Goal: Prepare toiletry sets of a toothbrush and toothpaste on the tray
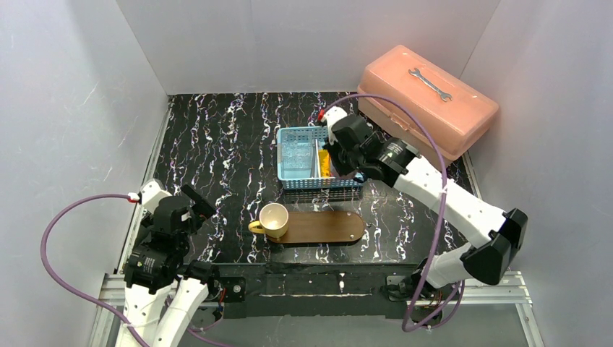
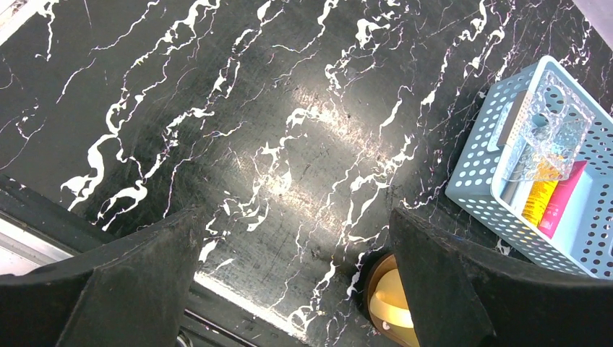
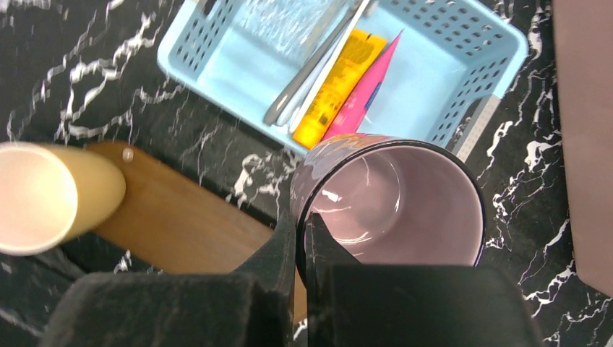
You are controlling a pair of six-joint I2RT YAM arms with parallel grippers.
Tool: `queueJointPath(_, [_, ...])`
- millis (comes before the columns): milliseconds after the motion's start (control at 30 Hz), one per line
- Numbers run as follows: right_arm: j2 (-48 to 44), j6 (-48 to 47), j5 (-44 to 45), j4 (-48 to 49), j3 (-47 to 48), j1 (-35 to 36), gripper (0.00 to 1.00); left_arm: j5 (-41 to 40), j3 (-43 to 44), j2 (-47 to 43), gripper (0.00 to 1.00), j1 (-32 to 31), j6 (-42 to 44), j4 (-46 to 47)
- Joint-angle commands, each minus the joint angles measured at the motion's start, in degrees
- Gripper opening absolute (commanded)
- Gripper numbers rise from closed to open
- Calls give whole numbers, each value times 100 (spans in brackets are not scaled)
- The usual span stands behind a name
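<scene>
The brown tray [image 1: 329, 228] lies in front of the light-blue basket [image 1: 288, 170]; a yellow cup [image 1: 273, 219] stands on its left end. In the right wrist view, several pale toothbrushes [image 3: 311, 65], a yellow-orange toothpaste [image 3: 336, 87] and a magenta-pink toothpaste [image 3: 365, 90] lie in the basket [image 3: 470, 50]. My right gripper [image 3: 302, 217] is shut on the rim of a pink-purple cup [image 3: 405, 195], held by the basket's near right corner, beside the tray [image 3: 181, 224]. My left gripper [image 2: 296, 224] is open and empty above the table at the left [image 1: 191, 206].
A clear square container [image 2: 549, 137] sits in the basket's left part. A salmon toolbox [image 1: 463, 116] with a wrench [image 1: 430, 83] on its lid stands at the back right. Grey walls close in the table on three sides.
</scene>
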Motion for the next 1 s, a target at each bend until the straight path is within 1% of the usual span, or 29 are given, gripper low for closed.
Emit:
queueJointPath(0, [-504, -710, -243, 201, -414, 324, 1, 24, -55, 109, 98, -14, 118, 71])
queueJointPath(267, [-602, -1581, -1095, -66, -983, 528, 1, 48, -62, 136, 98, -14, 139, 83])
queueJointPath(533, [-812, -2086, -1546, -206, -1568, 742, 1, 76, -71, 152, 98, -9, 169, 112])
queueJointPath(733, [-986, -2279, -1616, -212, -1988, 948, 1, 96, -68, 182, 98, -8, 179, 122])
queueJointPath(967, [-1153, -2427, -1568, -210, -2374, 1009, 1, 96, -69, 207, 98, -14, 183, 116])
